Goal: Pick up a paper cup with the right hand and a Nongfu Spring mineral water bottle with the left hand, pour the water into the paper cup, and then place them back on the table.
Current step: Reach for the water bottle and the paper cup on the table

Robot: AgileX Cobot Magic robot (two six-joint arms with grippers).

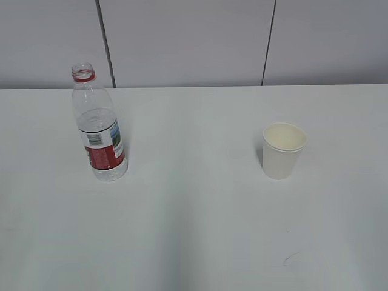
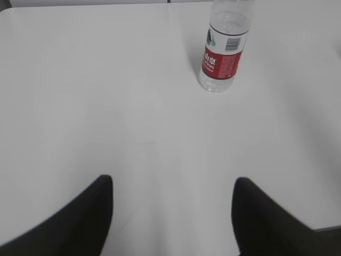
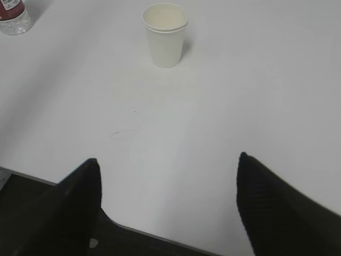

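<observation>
The Nongfu Spring mineral water bottle [image 1: 99,127] stands upright and uncapped on the white table [image 1: 194,230] at the left, about half full of water. It also shows in the left wrist view [image 2: 224,48], far ahead and right of my open, empty left gripper [image 2: 173,184]. The white paper cup [image 1: 282,150] stands upright on the right. In the right wrist view the cup [image 3: 165,34] is far ahead of my open, empty right gripper [image 3: 168,162]. Neither arm shows in the exterior view.
A grey panelled wall [image 1: 194,42] runs behind the table. The table's near edge [image 3: 160,234] lies under the right gripper. A small dark scuff mark [image 1: 290,259] is on the tabletop near the front right. The bottle's base [image 3: 11,18] shows at the right wrist view's top left.
</observation>
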